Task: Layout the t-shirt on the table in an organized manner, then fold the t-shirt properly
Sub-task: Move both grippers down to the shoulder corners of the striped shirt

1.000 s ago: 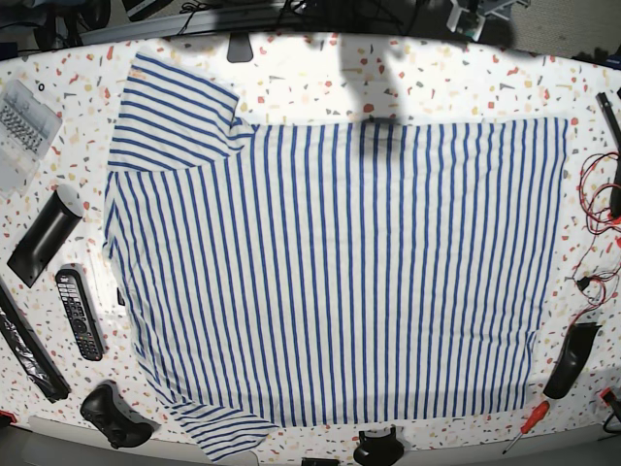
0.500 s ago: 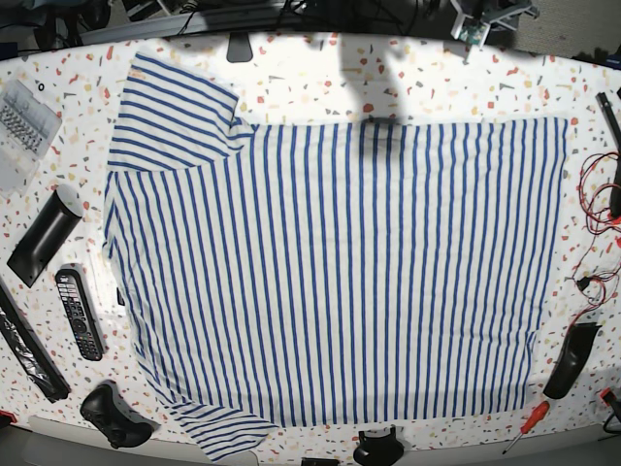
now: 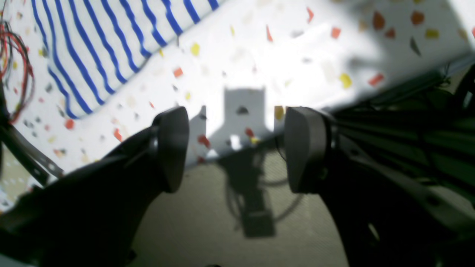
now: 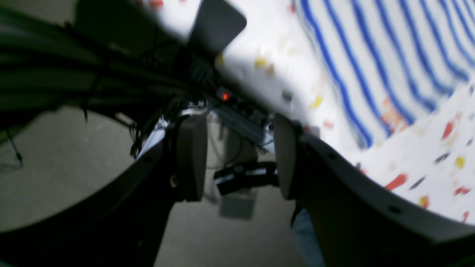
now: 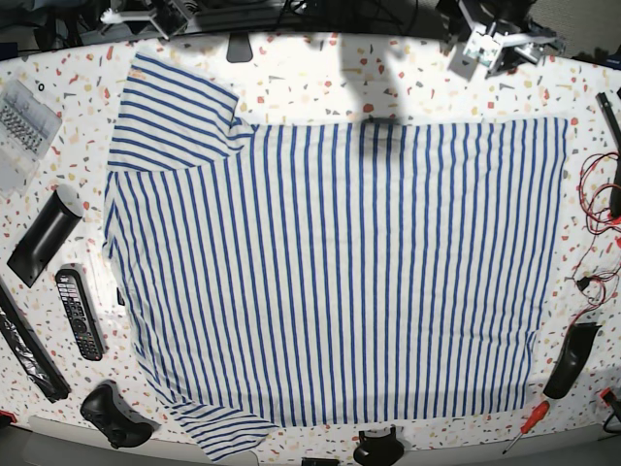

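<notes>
Speckled terrazzo table (image 5: 310, 73), striped t-shirt (image 5: 340, 272) spread flat at its centre, remote control (image 5: 79, 313) left of the t-shirt, right gripper (image 4: 237, 159) beyond the t-shirt's far edge, jaws spread, empty, left gripper (image 3: 237, 148) likewise, jaws spread, empty, red-handled screwdriver (image 5: 525, 425) right of the t-shirt's hem.

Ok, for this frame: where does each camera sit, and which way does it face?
Base: overhead, looking down on the t-shirt spread on the table; arm parts show at the far edge.
Left wrist: on the left arm, facing past the open left gripper at the table edge and floor.
Right wrist: likewise behind the open right gripper.
Shared: all three show the striped t-shirt and the speckled table.
</notes>
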### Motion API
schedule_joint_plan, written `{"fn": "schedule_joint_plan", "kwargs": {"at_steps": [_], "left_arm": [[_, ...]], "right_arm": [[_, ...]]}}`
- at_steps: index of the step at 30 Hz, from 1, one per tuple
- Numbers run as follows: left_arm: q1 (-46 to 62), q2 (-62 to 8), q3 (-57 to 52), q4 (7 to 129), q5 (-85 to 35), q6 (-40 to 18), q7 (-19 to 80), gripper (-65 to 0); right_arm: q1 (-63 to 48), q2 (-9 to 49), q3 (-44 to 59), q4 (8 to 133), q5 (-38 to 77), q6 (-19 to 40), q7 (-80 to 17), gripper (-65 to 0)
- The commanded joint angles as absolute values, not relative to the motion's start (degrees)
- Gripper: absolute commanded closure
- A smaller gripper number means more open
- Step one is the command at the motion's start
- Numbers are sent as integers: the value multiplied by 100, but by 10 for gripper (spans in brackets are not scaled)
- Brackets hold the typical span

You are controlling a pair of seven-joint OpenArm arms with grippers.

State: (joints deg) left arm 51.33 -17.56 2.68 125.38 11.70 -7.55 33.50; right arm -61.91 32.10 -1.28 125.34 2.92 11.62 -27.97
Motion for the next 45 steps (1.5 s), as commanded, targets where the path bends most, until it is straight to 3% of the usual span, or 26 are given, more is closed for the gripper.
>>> {"fn": "schedule_joint_plan", "kwargs": {"at_steps": [1, 8, 14, 19, 26, 32, 35, 40, 44, 45], "left_arm": [[5050, -1890, 268, 12648, 1199, -709, 3232, -366], [4254, -2545, 268, 12554, 1927, -1028, 2853, -365], [3913, -3264, 272, 11830, 2056, -1402, 2622, -366], [3640, -3813, 272, 10814, 2519, -1500, 1697, -366], [2987, -3916, 274, 9653, 2718, -1507, 1050, -366], [2860, -4152, 274, 9085, 2698, -1514, 1020, -364], [2906, -4160, 274, 9078, 2692, -1511, 965, -285], [2906, -4163, 274, 9078, 2624, -1511, 930, -133], [2906, -4163, 274, 9078, 2340, -1511, 932, 0], [2908, -4163, 274, 9078, 2279, -1511, 934, 0]], "right_arm": [[-6152, 3238, -102, 12713, 290, 1155, -2718, -280], [-5356, 3236, -102, 12814, -97, 1151, -2884, -281], [-5015, 3238, -113, 12814, -882, 1116, -4226, -281], [-5017, 3240, -113, 12814, -1509, 1114, -4246, -280], [-5017, 3238, -113, 12814, -1505, 1114, -4198, -281], [-5017, 3238, -113, 12814, -1503, 1114, -4136, -280], [-5017, 3238, -113, 12811, -1505, 1262, -4139, -281], [-5017, 3238, -113, 12687, -1367, 2265, -4136, -280], [-5017, 3238, -113, 12560, -1337, 2276, -4051, -281], [-5017, 3238, -115, 12551, -1337, 2276, -3986, -281]]}}
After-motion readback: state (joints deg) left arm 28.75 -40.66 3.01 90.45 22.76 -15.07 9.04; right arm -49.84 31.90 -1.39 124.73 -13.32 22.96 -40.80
